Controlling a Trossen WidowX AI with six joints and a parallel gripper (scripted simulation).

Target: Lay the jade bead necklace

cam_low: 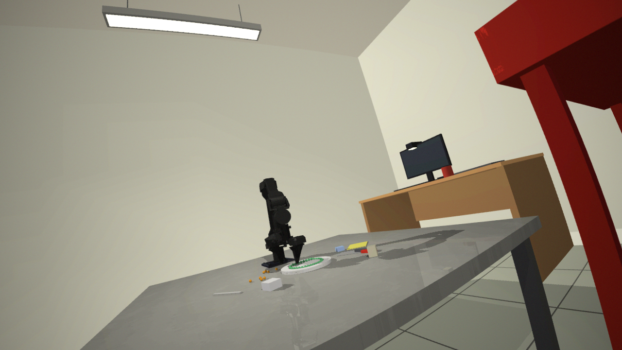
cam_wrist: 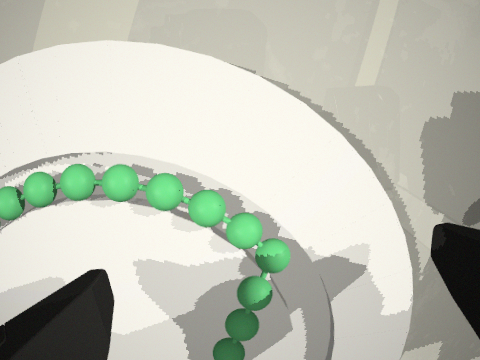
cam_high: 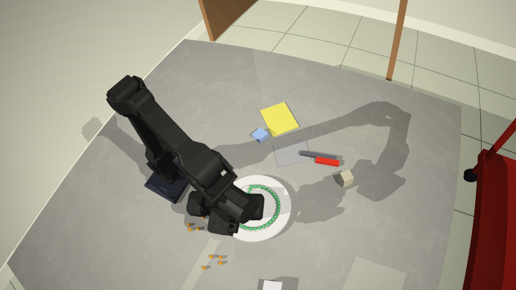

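The jade bead necklace is a green ring on the white round bead board. In the top view its right arc follows the groove. In the wrist view the upper beads run along the groove, then the string bends sharply at the right and several beads cut inward across the centre disc, off the groove. My gripper is open and empty, low over the board, its fingers wide apart on either side of that bend. The arm hides the board's left part in the top view.
Small orange beads lie beside and in front of the board. A white block is further forward. Behind are a blue block, a yellow square, a grey sheet, dark and red bars and a beige block.
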